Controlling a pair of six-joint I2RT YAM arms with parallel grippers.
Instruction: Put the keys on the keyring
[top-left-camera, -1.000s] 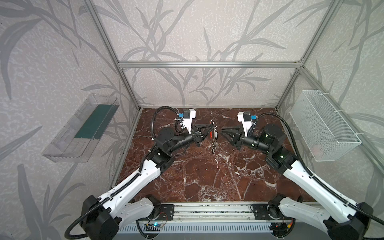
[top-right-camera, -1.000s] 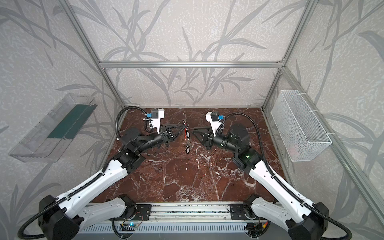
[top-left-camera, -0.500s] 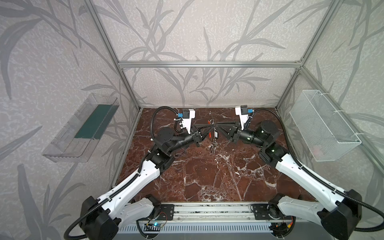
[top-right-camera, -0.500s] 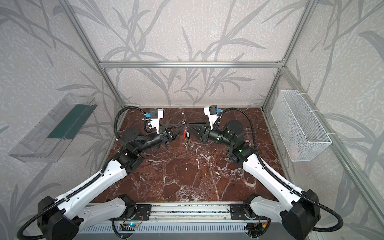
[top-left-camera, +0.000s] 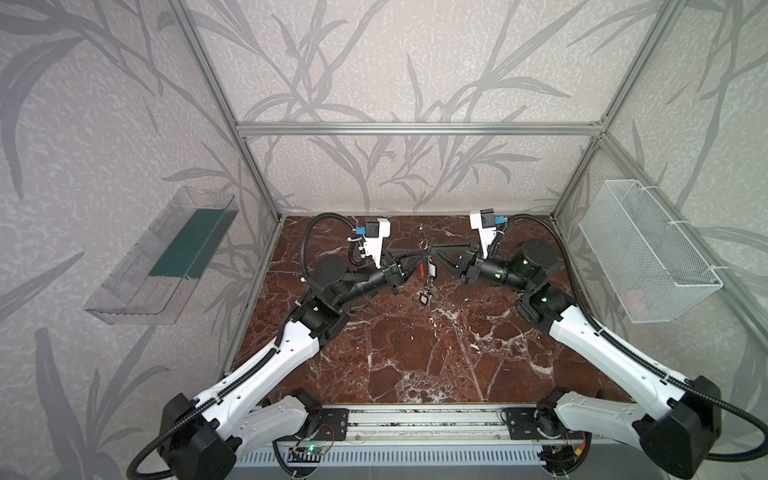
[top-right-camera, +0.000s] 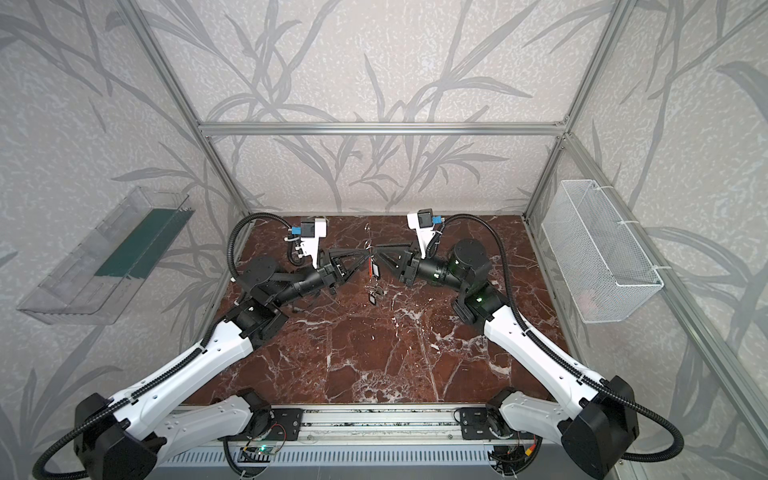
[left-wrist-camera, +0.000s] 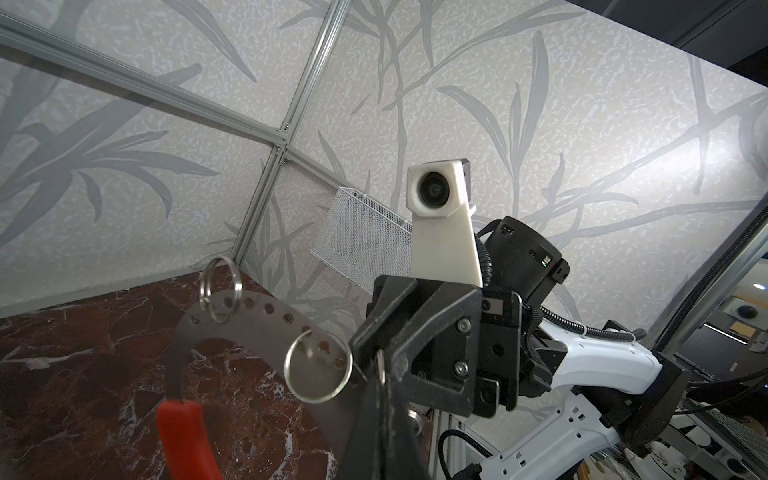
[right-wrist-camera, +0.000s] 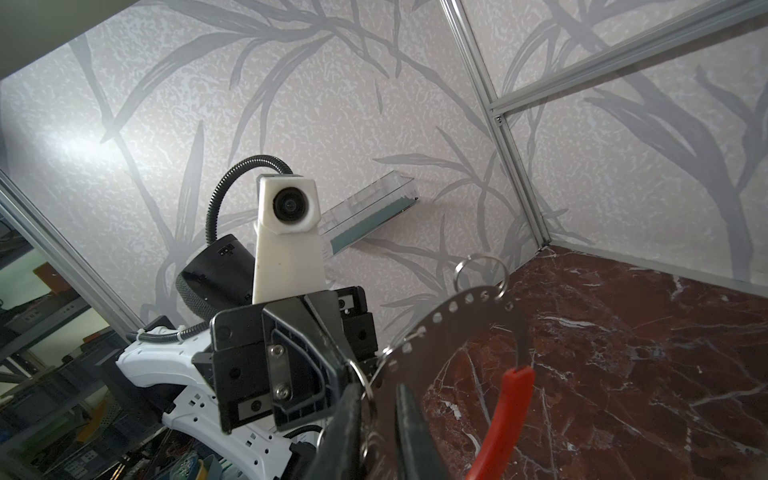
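Left claw is pinching the keyring
Right claw: closing around the keyring. Only top views are showing keys dangling over open floor.

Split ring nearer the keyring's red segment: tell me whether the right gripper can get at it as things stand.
Probably yes. That split ring sticks out from the keyring with nothing around it. The right gripper sits just along the band at the other split ring, which it must leave first.
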